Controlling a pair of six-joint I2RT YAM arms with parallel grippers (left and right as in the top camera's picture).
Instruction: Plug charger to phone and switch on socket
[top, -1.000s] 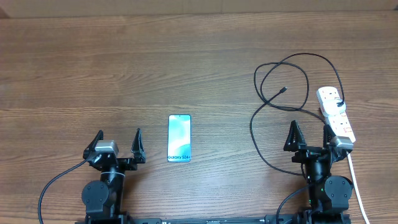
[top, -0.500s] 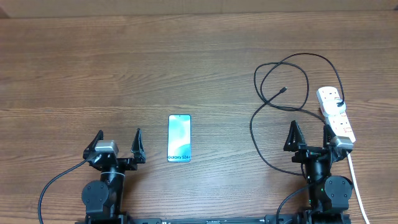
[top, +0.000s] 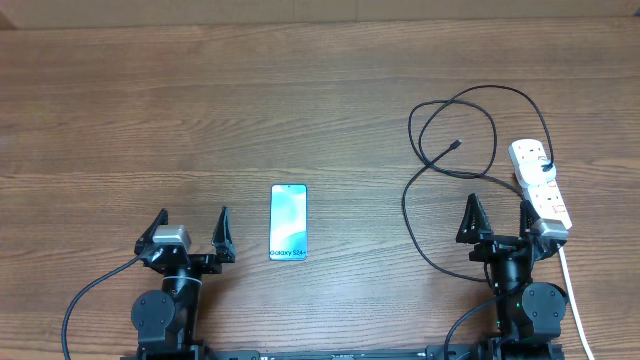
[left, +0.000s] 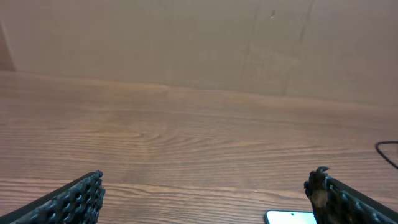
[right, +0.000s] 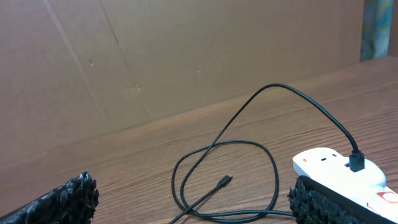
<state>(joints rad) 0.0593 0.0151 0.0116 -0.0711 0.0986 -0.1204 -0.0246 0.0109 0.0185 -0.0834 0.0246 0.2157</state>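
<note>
nothing has moved this past second, so the task is unstarted: left gripper and right gripper wait jaws apart and empty, phone just right of the left gripper, power strip beside the right gripper, charger plug loose farther ahead.

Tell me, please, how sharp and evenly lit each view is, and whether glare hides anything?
Overhead: soft, even light, sharp; the slim phone with its lit light-blue screen reads without glare. Left wrist: the wooden table sharp, the left gripper blurred at the bottom corners. Right wrist: the thin black cable is crisp, the white plastic power strip bright but not washed out, the right gripper soft.
</note>
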